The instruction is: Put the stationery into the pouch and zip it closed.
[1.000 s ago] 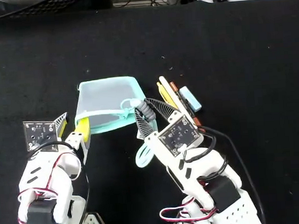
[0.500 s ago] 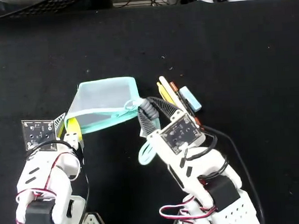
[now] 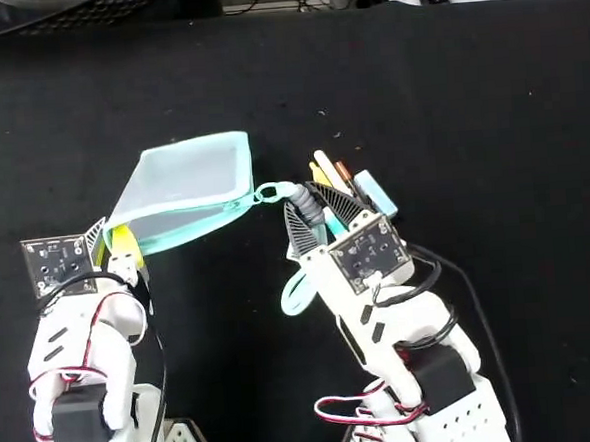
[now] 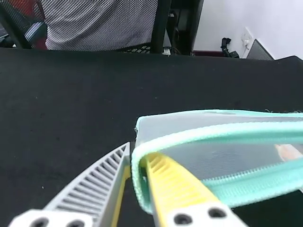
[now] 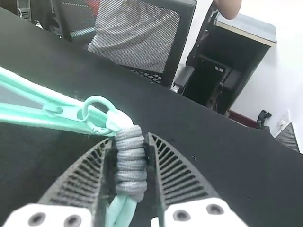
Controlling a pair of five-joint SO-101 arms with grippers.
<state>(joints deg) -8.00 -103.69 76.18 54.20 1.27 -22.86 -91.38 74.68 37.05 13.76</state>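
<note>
The teal mesh pouch (image 3: 186, 184) lies tilted at left of centre, its zip edge (image 3: 190, 223) facing the arms. My left gripper (image 3: 114, 237) is shut on the pouch's near left corner. The yellow finger (image 4: 166, 185) sits inside the opening and the grey finger (image 4: 94, 187) outside the pouch (image 4: 213, 142). My right gripper (image 3: 309, 202) is shut on the grey wrapped zip cord (image 5: 129, 156), just behind the zip ring (image 5: 97, 113). Pens (image 3: 329, 174) and a light blue eraser (image 3: 376, 194) lie on the table beside the right gripper, outside the pouch.
A black cloth (image 3: 468, 100) covers the table, with free room at the back and right. A teal loop strap (image 3: 297, 291) hangs from the zip cord by the right arm. Chairs and a person stand behind the table's far edge.
The left gripper has drawn the pouch corner to the left and the pouch has swung round. The right gripper has pulled the zip cord to the right, and the opening looks narrower.
</note>
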